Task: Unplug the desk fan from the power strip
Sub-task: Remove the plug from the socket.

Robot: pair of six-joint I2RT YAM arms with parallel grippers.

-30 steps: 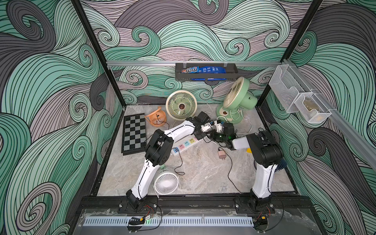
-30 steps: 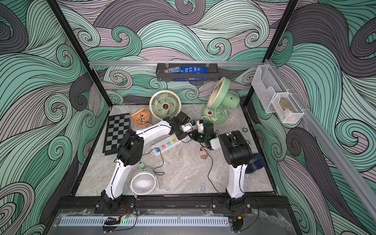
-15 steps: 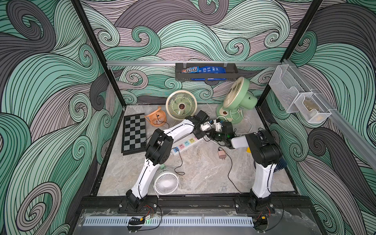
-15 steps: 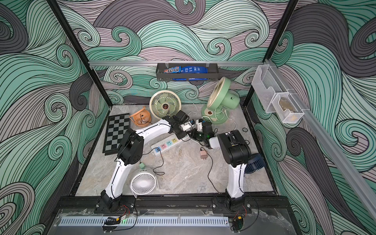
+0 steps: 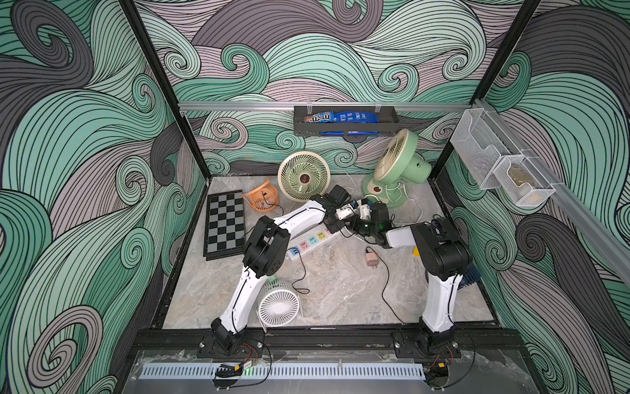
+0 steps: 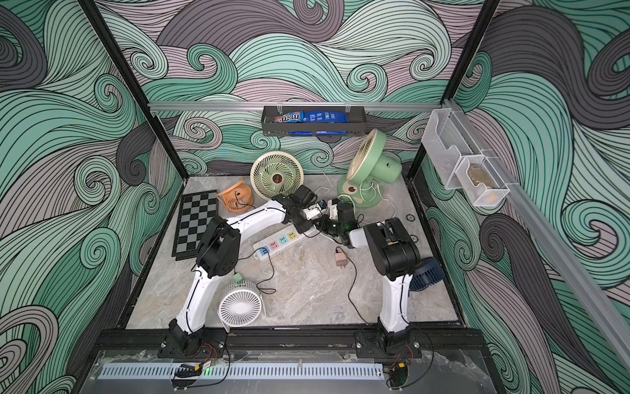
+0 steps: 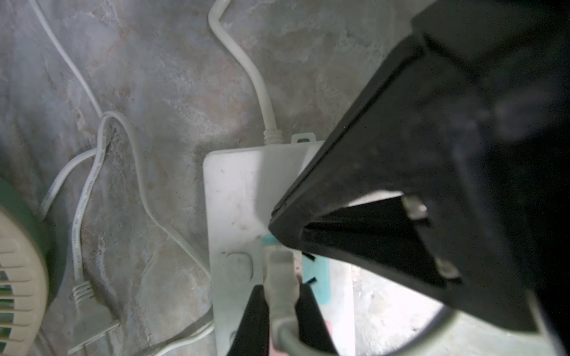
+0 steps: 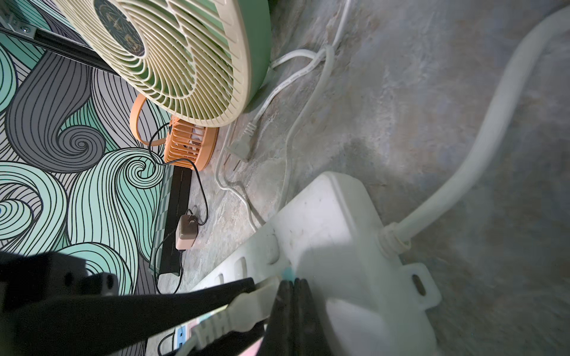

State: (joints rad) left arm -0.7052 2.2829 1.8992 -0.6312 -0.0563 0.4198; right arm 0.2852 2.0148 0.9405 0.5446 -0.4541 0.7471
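Right arm (image 5: 439, 254) edged slightly toward power strip (image 5: 308, 244).

A robot test cell in a lab; black frame posts (image 5: 163, 85), wave-printed wall panels (image 5: 306, 51), a marble-look tabletop (image 5: 341, 290); left arm (image 5: 243, 296) and right arm (image 5: 439, 300) bolted to a front rail (image 5: 324, 337).

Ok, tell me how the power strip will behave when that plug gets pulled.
The power strip looks like a stiff, light plastic bar, so it would probably lift with the plug the left gripper clamps. The shut right gripper resting on it should hold it down. Its thick white cord looks springy and may tug it sideways.
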